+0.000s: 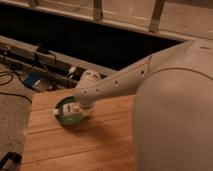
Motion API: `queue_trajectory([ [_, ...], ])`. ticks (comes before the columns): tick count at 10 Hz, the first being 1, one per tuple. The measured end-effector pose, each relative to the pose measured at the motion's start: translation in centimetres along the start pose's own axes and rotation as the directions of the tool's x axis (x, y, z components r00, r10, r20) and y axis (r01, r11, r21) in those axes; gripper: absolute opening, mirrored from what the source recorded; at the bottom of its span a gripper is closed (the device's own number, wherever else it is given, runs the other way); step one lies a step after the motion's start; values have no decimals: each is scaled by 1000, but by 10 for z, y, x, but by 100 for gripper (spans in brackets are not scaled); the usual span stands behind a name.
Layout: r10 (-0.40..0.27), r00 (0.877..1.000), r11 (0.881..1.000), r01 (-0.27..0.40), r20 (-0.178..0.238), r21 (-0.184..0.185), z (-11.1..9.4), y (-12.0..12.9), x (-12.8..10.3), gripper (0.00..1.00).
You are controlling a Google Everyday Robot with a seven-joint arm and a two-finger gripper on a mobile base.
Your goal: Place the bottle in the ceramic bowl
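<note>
Where ceramic bowl (pixel 64 120) sits near table (pixel 100 147) left edge, tool (pixel 69 111) over it with bottle (pixel 76 108); grip: cannot tell.

Single camera here, up high, looking steeply down and forward over the robot's bulky white arm (pixel 172 105), whose shell sits close to the lens and fills the right side; the light wooden plank bench (pixel 95 147) lies below at middle range, the gripper (pixel 75 108) over the round green ceramic bowl (pixel 63 120) at left centre
</note>
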State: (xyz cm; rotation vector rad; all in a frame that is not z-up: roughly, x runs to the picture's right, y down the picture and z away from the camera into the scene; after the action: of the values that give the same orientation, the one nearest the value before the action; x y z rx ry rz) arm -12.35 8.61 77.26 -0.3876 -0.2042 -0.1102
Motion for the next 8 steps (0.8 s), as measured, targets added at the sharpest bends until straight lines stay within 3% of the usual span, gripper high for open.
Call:
queue_trajectory([
  [2, -62, 998, 998, 62, 30, 11, 9, -32, -19, 0],
  [5, -99, 993, 995, 99, 70, 12, 25, -72, -27, 3],
  [8, -103, 992, 995, 102, 76, 11, 29, -79, -28, 3],
])
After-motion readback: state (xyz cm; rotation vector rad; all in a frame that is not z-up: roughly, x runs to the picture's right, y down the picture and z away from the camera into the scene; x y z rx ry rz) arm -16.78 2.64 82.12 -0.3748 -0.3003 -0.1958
